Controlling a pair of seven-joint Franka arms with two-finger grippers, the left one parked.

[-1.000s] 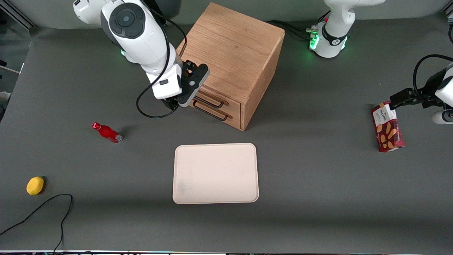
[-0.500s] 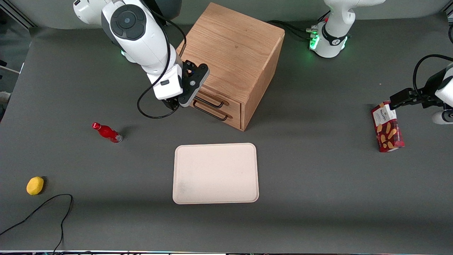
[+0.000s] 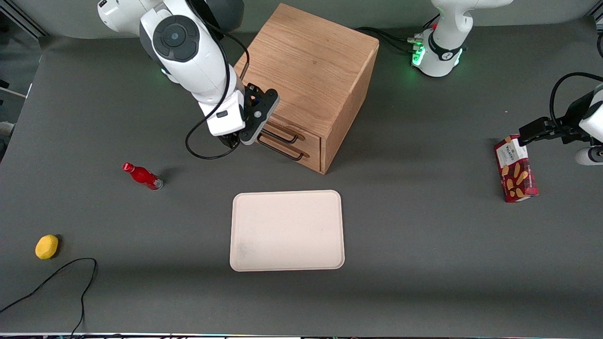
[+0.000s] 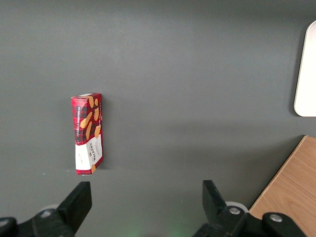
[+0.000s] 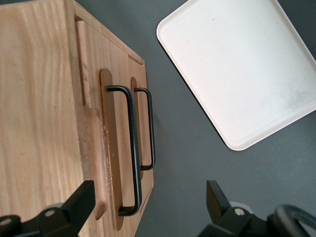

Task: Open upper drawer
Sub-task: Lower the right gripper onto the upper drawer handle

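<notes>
The boxy oak cabinet (image 3: pixel 311 66) stands at the back of the table. Both of its drawers are pushed in. The upper drawer (image 3: pixel 311 141) (image 5: pixel 109 148) carries a black wire handle (image 3: pixel 284 135) (image 5: pixel 132 148), and the lower drawer's matching handle (image 3: pixel 282 151) (image 5: pixel 150 128) runs just beneath it. My right gripper (image 3: pixel 232 140) (image 5: pixel 148 200) hovers in front of the drawers at the working arm's end of the handles. It is open. One end of the upper handle lies below the fingers (image 5: pixel 81 202), which do not touch it.
A cream tray (image 3: pixel 287 230) (image 5: pixel 242 64) lies nearer the front camera than the cabinet. A red bottle (image 3: pixel 142 175) and a yellow fruit (image 3: pixel 46 246) lie toward the working arm's end, beside a black cable (image 3: pixel 70 273). A cookie box (image 3: pixel 516 168) (image 4: pixel 88 133) lies toward the parked arm's end.
My gripper has barely moved, staying open. Both drawers remain pushed in.
</notes>
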